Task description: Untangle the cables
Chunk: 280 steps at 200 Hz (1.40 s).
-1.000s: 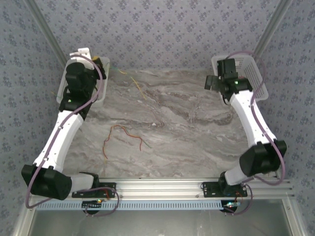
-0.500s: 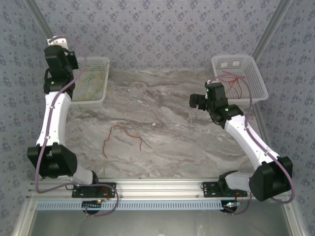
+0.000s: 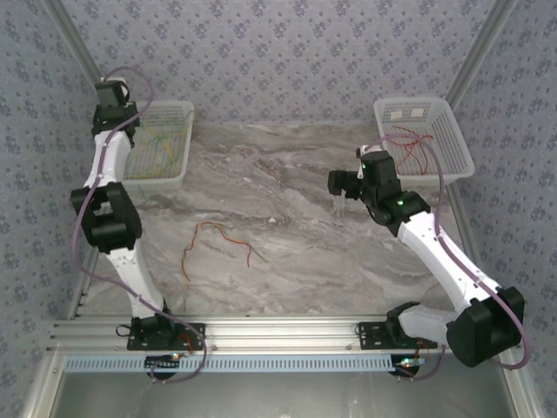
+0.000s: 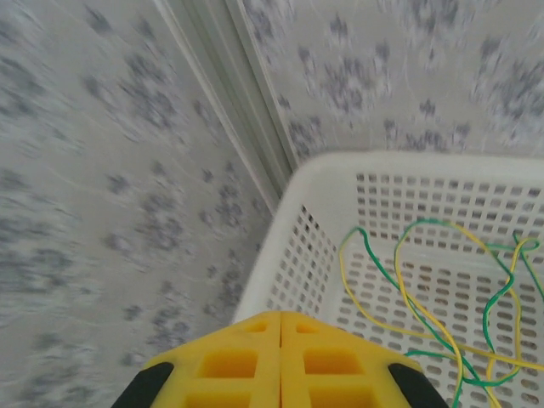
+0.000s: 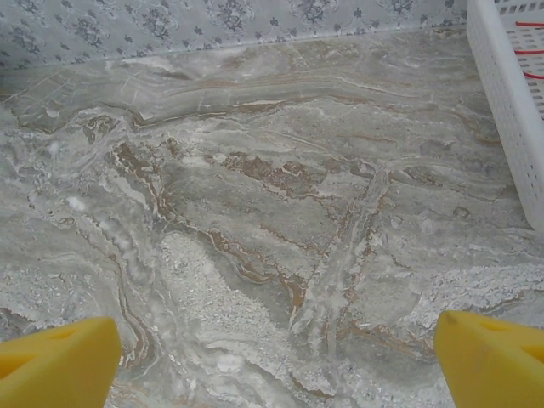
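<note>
Yellow foam pads of the left pincer (image 4: pixel 280 327) press flat against each other with no gap between them, and we see nothing held there. It hangs over the far-left corner of the left basket (image 4: pixel 408 161), a white perforated tray at the far left of the table, close to the patterned wall. Inside that basket lie green and yellow cables (image 4: pixel 429 221), thin and wavy, looping across one another on the floor of the tray and apart from the pads.

Over on the right, the right pincer (image 5: pixel 276 344) stands wide apart: its 2 yellow fingertips (image 5: pixel 64 348) sit at opposite lower corners of the wrist view with bare marble table (image 3: pixel 331 252) between them. We see it gripping nothing and touching nothing. It hovers above the tabletop just left of the right basket (image 3: pixel 409 103), which stands at the far right and contains several red cables (image 3: pixel 413 144).

Between the 2 arms, nearer the left one, a loose tangle (image 3: pixel 218 233) of red, orange and green strands lies on the marble, well apart from both pincers and both baskets.
</note>
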{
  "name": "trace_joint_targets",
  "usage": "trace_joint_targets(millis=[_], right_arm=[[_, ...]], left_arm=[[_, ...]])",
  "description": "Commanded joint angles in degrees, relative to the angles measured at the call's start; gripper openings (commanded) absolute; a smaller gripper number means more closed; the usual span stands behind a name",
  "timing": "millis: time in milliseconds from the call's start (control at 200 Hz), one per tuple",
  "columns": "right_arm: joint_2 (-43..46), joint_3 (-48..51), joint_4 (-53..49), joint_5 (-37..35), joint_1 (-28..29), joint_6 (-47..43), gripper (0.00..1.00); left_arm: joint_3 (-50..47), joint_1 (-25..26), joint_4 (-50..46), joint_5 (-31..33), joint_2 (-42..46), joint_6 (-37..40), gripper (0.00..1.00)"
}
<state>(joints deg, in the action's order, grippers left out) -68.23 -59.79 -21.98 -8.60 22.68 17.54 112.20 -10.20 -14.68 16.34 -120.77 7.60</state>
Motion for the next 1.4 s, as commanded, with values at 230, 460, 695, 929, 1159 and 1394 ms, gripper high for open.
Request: trace_joint_targets(millis=[230, 460, 695, 929, 1159, 1394], right_arm=[[2.03, -0.75, 0.00, -1.10, 1.41, -0.96, 0.97], [2.05, -0.96, 0.27, -2.60, 3.32, -1.90, 0.97], [2.09, 4.08, 6.75, -3.63, 3.76, -0.54, 0.96], [4.17, 10.35, 13.49, -5.23, 4.51, -1.95, 0.96], [6.95, 10.57, 13.05, -5.77, 4.57, -2.95, 0.96], [9.94, 10.79, 13.10, -5.59, 4.66, -3.76, 0.97]], left_arm=[[14.80, 4.88, -25.82, -4.45, -13.61, -20.48, 0.00], [27.09, 4.73, -35.49, -2.18, -25.26, -22.40, 0.00], [30.26, 3.90, -33.32, -5.30, -30.03, -22.67, 0.00], [36.02, 2.65, -33.82, -11.07, -31.85, -23.80, 0.47], [34.14, 2.75, -34.42, -10.57, -18.37, -25.16, 0.99], [19.61, 4.87, -35.47, -7.26, 1.72, -24.82, 0.99]])
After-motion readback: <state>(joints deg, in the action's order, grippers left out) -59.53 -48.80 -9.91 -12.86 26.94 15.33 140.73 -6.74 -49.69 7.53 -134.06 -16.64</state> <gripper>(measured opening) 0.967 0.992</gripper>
